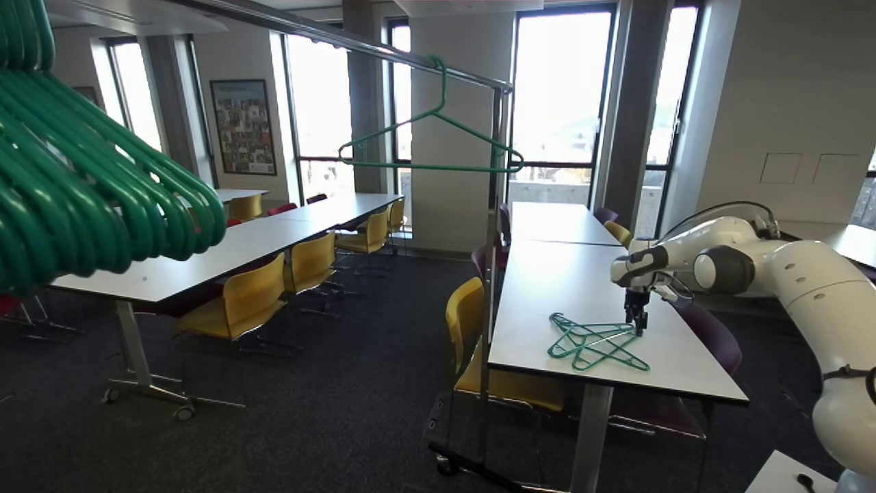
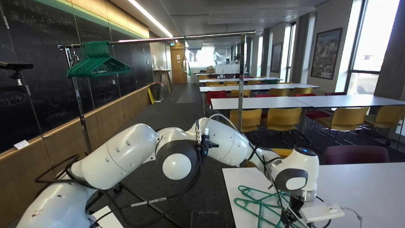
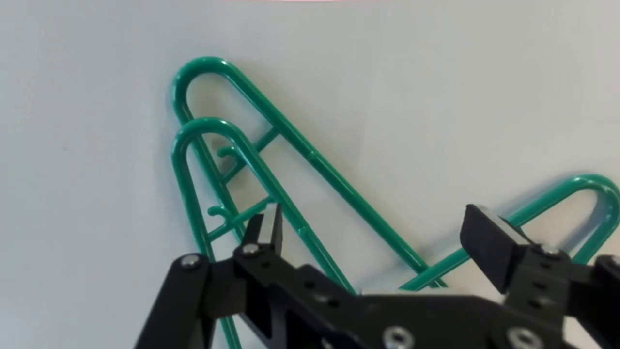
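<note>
Low in the wrist view, jaws gape wide, empty, above green clothes hangers (image 3: 339, 183) on the bench (image 3: 445, 106). Contact is unclear.

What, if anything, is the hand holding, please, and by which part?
Nothing is held: the hand is open, jaws wide apart, at the hangers on the table. Whether it touches them is unclear.

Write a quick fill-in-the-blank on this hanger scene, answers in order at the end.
1. The hangers lying on the table are coloured ____.
2. In the wrist view, the gripper is ____ rather than shut.
3. In an exterior view, right of the bunch, exactly ____ hanger hangs from the rail.
4. The robot arm is mainly ____.

Missing words: green; open; one; white.
</note>
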Tool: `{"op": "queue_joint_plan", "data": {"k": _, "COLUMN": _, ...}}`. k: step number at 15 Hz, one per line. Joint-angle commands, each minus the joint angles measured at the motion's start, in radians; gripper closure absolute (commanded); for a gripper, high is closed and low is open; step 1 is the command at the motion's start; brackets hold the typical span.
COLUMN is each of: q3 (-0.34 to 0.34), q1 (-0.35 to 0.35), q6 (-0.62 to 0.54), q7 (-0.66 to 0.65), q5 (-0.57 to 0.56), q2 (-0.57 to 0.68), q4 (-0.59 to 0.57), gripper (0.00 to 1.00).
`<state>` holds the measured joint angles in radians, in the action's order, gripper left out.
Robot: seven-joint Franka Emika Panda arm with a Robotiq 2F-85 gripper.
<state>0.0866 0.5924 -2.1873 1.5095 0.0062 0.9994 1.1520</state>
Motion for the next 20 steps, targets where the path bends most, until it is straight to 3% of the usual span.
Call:
{"op": "queue_joint_plan", "data": {"k": 1, "q3": -0.059, "q1": 0.046, "q6": 0.151, "q7": 0.112, "q5": 0.034, "q2": 0.068, "q4": -0.154, "gripper": 0.0}}
{"op": "queue_joint_plan", "data": {"k": 4, "q3": -0.056, "q1": 0.038, "q6": 0.205, "q7": 0.136, "q5": 0.028, "q2": 0.101, "q4": -0.222, "gripper": 0.0}}
{"op": "queue_joint_plan", "data": {"k": 11, "q3": -0.036, "q1": 0.029, "q6": 0.197, "q7": 0.118, "q5": 0.006, "q2": 0.194, "q4": -0.381, "gripper": 0.0}}
{"op": "queue_joint_plan", "data": {"k": 12, "q3": -0.037, "q1": 0.025, "q6": 0.158, "q7": 0.099, "q5": 0.01, "q2": 0.151, "q4": -0.291, "gripper": 0.0}}
{"op": "queue_joint_plan", "data": {"k": 20, "q3": -0.023, "q1": 0.01, "q6": 0.105, "q7": 0.101, "q5": -0.011, "q2": 0.185, "q4": -0.325, "gripper": 0.0}}
